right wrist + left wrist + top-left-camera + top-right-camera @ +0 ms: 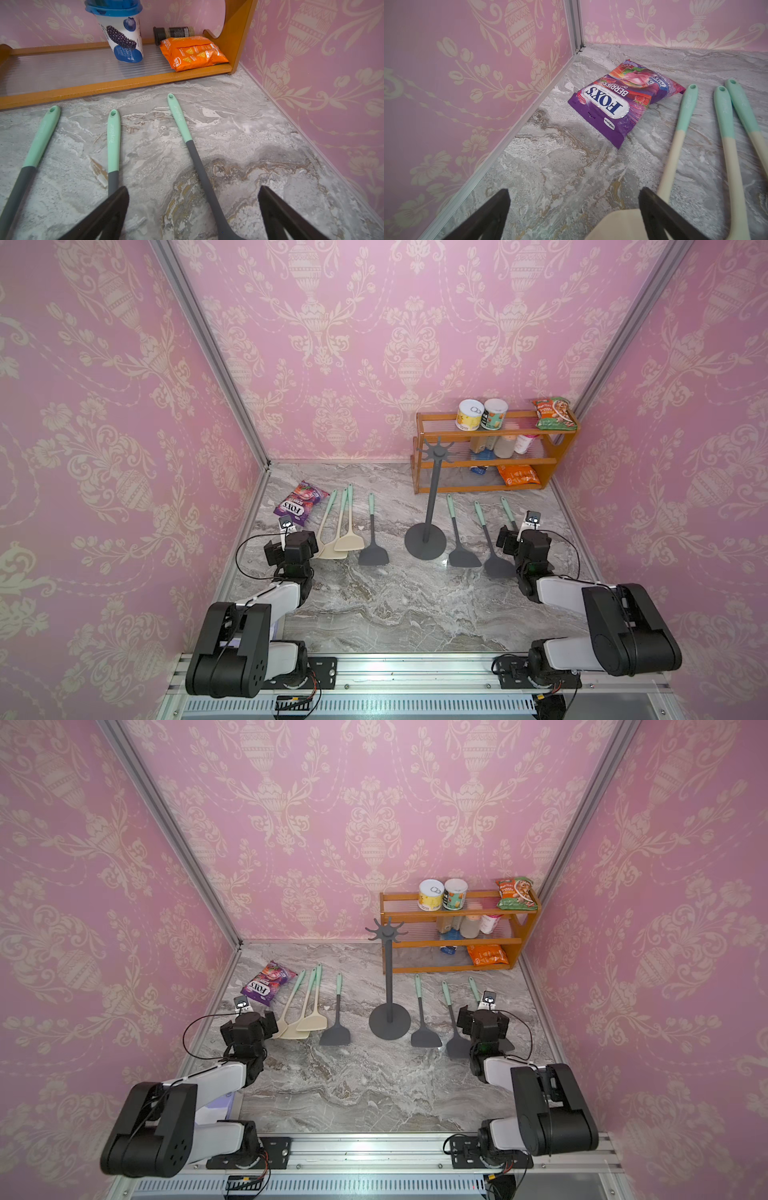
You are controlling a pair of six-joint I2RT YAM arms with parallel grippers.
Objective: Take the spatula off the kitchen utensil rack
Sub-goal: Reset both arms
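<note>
Right claw (193, 214) is spread wide over a grey spatula (197, 164) that lies flat on the table (270, 128) between its fingers (112, 209), not pinched. Left claw (575, 214) is spread wide too, beside the cream spatulas (730, 155). The rack (432, 497) stands upright in the middle, grey spatulas (372, 531) lying on both sides of it

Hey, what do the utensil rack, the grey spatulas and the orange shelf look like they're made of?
Utensil rack: probably painted metal, even matte dark grey, thin pole. Grey spatulas: likely silicone, matte and smooth, mint handle ends. Orange shelf: seemingly lacquered wood, glossy sheen; tiers look like ribbed clear plastic.
</note>
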